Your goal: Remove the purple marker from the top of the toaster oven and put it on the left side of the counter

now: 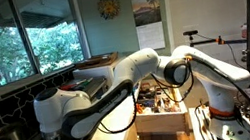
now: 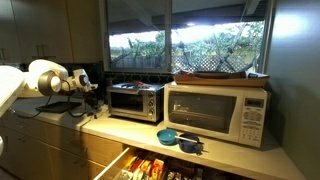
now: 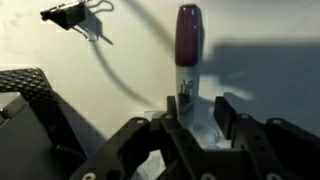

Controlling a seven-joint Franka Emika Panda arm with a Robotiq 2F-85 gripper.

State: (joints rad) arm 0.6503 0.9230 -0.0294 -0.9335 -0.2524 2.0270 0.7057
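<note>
In the wrist view the marker [image 3: 187, 40], with a dark purple cap and a white printed barrel, lies on the pale counter [image 3: 280, 25], cap pointing away. My gripper [image 3: 200, 115] is open just above it. The barrel's near end sits between the fingers, close against the left one, with a clear gap to the right finger. In an exterior view the gripper [image 2: 88, 97] hangs low over the counter [image 2: 105, 125], left of the silver toaster oven [image 2: 135, 101]. The marker is too small to see there.
A black binder clip [image 3: 75, 15] lies on the counter beyond the gripper, and a dark object [image 3: 25, 105] is at the lower left. A white microwave with a brown top [image 2: 215, 112], blue bowls [image 2: 172, 136] and an open drawer [image 2: 150, 165] are right of the toaster oven.
</note>
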